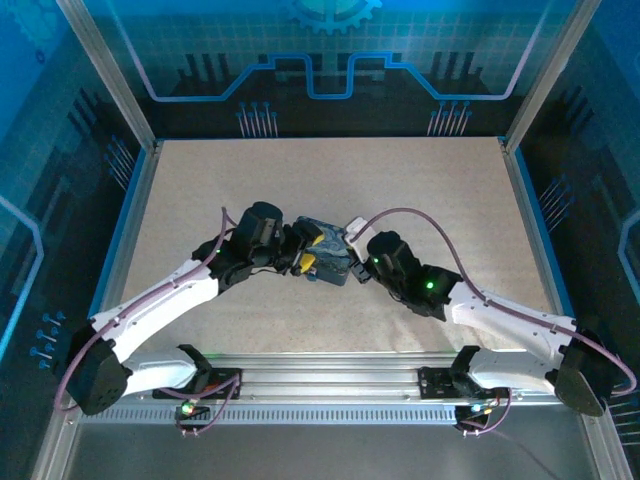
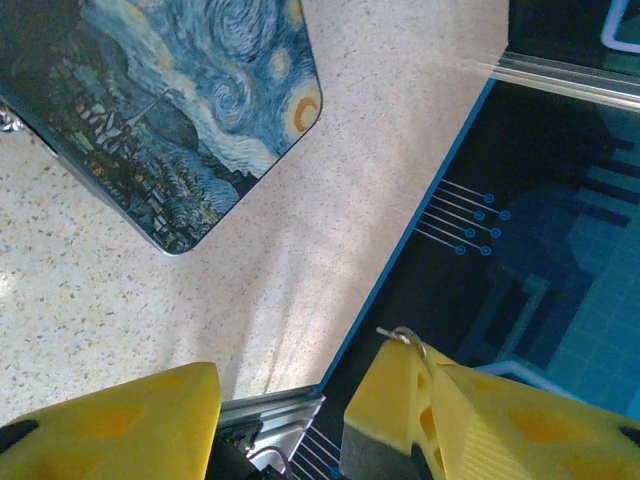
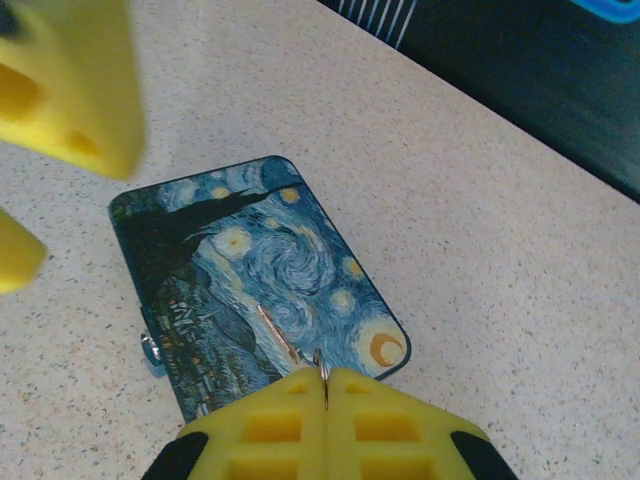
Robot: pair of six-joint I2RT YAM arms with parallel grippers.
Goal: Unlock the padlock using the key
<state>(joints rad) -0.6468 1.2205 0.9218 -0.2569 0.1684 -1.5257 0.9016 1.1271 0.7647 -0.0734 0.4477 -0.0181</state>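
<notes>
The right tool (image 3: 324,376) is clenched on the thin dark metal key (image 3: 278,335), which it holds above the rectangular night-sky-printed tin (image 3: 300,250) on the speckled worktop (image 3: 480,200). The small blue blocky padlock (image 3: 150,350) sits at the tin's side edge, apart from the key, so insertion and turning appear outstanding. The left tool (image 2: 295,390) is released.
</notes>
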